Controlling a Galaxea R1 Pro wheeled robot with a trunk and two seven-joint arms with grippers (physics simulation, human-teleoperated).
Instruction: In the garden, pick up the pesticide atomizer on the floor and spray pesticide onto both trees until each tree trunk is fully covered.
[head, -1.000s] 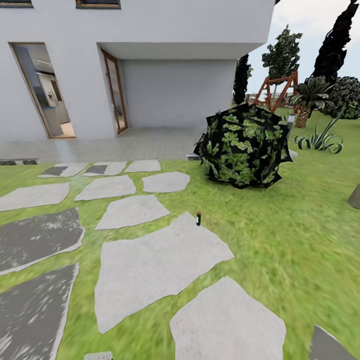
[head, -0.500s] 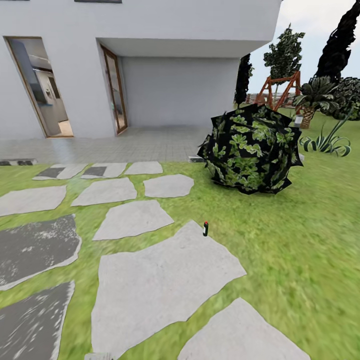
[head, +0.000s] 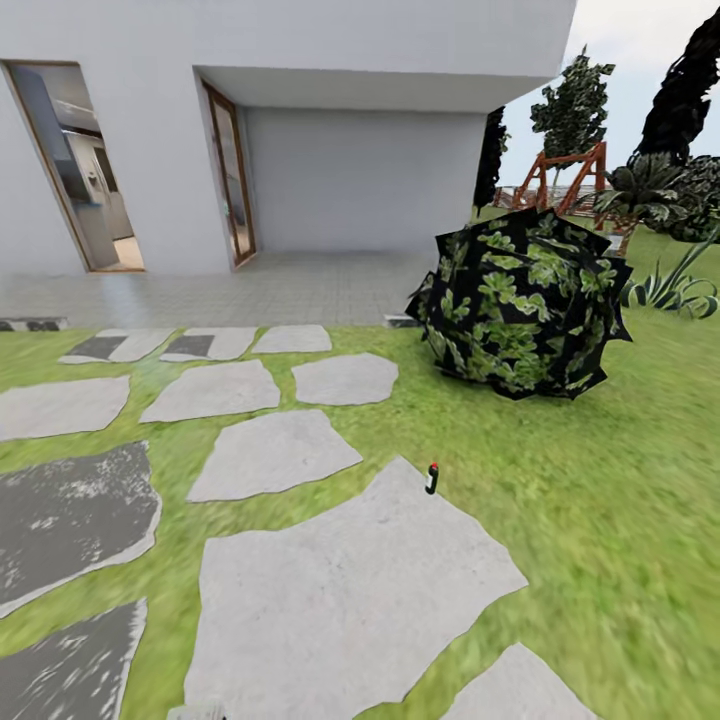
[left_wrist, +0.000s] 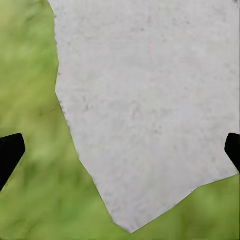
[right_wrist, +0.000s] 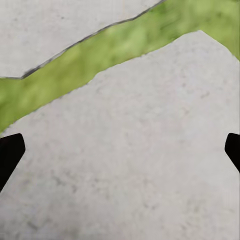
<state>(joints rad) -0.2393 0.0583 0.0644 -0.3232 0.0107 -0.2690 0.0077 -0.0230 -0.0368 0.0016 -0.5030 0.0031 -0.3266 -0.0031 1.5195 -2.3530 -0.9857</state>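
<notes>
Head view. Pesticide atomizer (head: 431, 478): small black bottle with red top, upright, standing at the far corner of a large grey paving slab (head: 340, 600), right where stone meets grass (head: 590, 500). Further slabs lie to the left and beyond, set apart by grass strips; two at the left edge are darker grey. Round dark-leaved bush (head: 520, 300): on the lawn beyond the atomizer and to its right, well apart from it. White house (head: 300, 120): across the back, with a pale tiled terrace (head: 230, 290) before it, a recessed porch, a wood-framed door (head: 228, 170) and an open doorway (head: 75, 170) at left showing an interior. Red-brown timber frame (head: 565, 175), a leafy tree and dark cypresses (head: 685, 90): far right, behind the bush. Spiky striped plant (head: 675, 290): at the right edge on the lawn.

Left wrist view. Left gripper (left_wrist: 120, 150): two black fingertips (left_wrist: 10, 152) at opposite edges of the picture, spread wide, nothing between them. Beneath: one pale grey slab (left_wrist: 150, 100) with a ragged edge, grass along one side and around its pointed corner.

Right wrist view. Right gripper (right_wrist: 120, 150): black fingertips (right_wrist: 10, 155) likewise at opposite edges, spread wide, nothing held. Beneath: a grey slab (right_wrist: 135, 170), a band of grass (right_wrist: 115, 52) running across, and a second slab beyond it.
</notes>
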